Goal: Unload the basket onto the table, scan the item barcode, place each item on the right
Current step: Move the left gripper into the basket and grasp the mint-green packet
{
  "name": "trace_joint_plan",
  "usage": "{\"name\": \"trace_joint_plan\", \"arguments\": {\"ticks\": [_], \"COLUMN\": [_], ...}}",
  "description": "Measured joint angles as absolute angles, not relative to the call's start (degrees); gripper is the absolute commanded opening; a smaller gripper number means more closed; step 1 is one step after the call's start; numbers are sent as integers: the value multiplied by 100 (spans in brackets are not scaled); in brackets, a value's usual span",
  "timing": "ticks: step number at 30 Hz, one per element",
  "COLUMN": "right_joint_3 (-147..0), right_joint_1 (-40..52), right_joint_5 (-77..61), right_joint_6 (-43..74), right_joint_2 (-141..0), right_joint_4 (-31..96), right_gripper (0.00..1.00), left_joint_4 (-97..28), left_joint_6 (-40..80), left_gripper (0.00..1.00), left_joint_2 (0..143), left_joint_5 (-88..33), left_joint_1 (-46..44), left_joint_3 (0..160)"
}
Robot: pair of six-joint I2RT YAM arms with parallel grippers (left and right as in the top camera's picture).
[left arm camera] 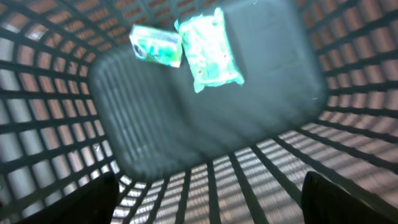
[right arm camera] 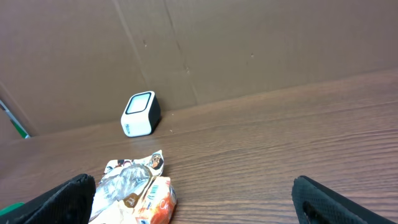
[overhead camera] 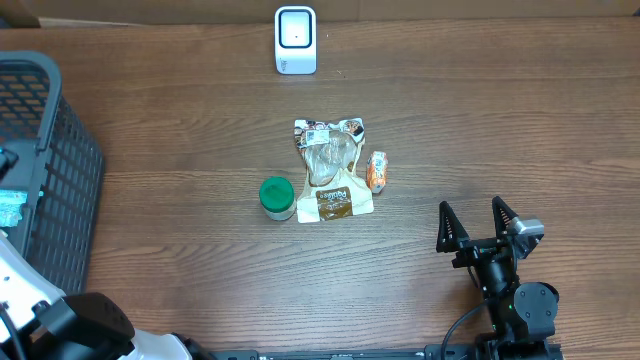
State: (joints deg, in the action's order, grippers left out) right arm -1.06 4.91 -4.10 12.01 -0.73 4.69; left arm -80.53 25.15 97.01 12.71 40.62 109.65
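Brown wooden counter: right end effector gapes empty near its front edge; left end effector, spread wide and empty, looks into the basket at two teal packets. Snack bag lies mid-counter, scanner behind.

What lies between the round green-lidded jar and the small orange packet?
A clear plastic bag with a brown label lies between the green-lidded round jar and the small orange packet. The overhead view shows this.

Dark plastic basket at table edge; wooden table; brown cardboard wall behind table.
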Motion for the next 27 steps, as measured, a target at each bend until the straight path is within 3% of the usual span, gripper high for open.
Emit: {"name": "trace_joint_plan", "arguments": {"ticks": [11, 27], "right_joint_3": [-106, -106], "right_joint_1": [493, 491], "right_joint_5": [-408, -410], "right_joint_6": [1203, 1203], "right_joint_2": [-73, -73], "right_joint_4": [471, 471], "right_gripper": [100, 100], "left_joint_4": [-5760, -4766], "left_joint_6": [2224, 1925], "left_gripper": [91, 90], "left_joint_2": [9793, 11297], "left_joint_5": [1269, 1273], "left_joint_1": [4136, 4136], "left_joint_3": [9061, 8925]}}
